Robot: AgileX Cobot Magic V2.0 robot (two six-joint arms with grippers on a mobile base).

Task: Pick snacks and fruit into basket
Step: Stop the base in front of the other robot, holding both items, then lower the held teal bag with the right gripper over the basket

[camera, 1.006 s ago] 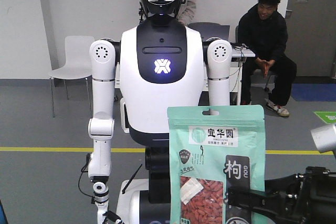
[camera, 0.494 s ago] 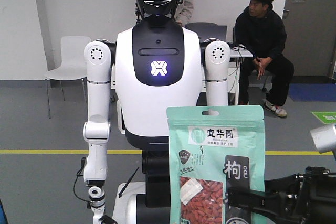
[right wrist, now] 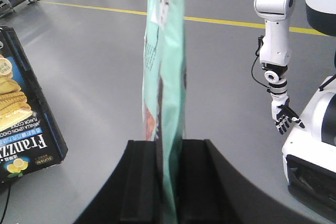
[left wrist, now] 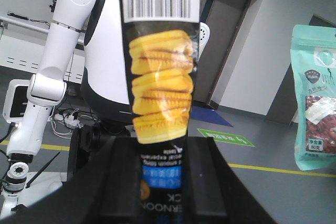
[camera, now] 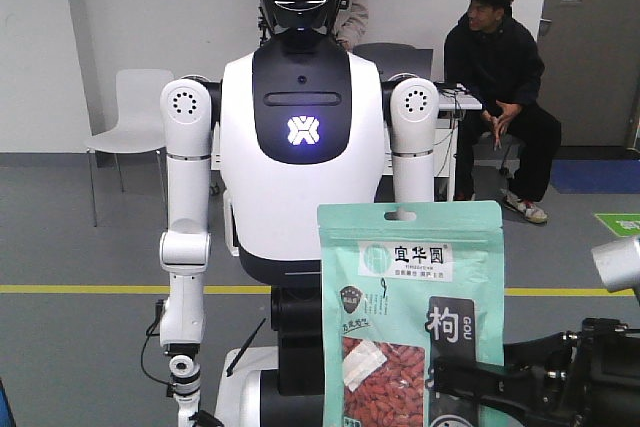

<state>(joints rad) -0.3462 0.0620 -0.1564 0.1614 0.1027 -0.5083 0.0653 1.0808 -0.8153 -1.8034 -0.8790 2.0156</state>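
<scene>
The snacks, a mint-green pouch [camera: 412,317] with a window of red berries, hangs upright in the air with my right gripper [camera: 445,382] shut on its lower part. The right wrist view shows the pouch [right wrist: 165,51] edge-on, pinched between the black fingers of the right gripper [right wrist: 167,148]. My left gripper [left wrist: 163,153] is shut on a black biscuit box [left wrist: 160,77] printed with yellow sandwich biscuits. That box [right wrist: 26,114] also shows at the left of the right wrist view, and the pouch [left wrist: 315,98] at the right of the left wrist view. The fruit and the basket are out of view.
A white humanoid robot [camera: 300,147] stands close in front, its arm and hand [right wrist: 283,116] hanging to the left of the pouch. Behind it are a white chair [camera: 135,117] and a seated person [camera: 500,77]. A yellow line [camera: 80,287] crosses the grey floor.
The background shifted slightly left a second ago, then held still. The seated person turned his head. The pouch and the right gripper keep the same place in the view.
</scene>
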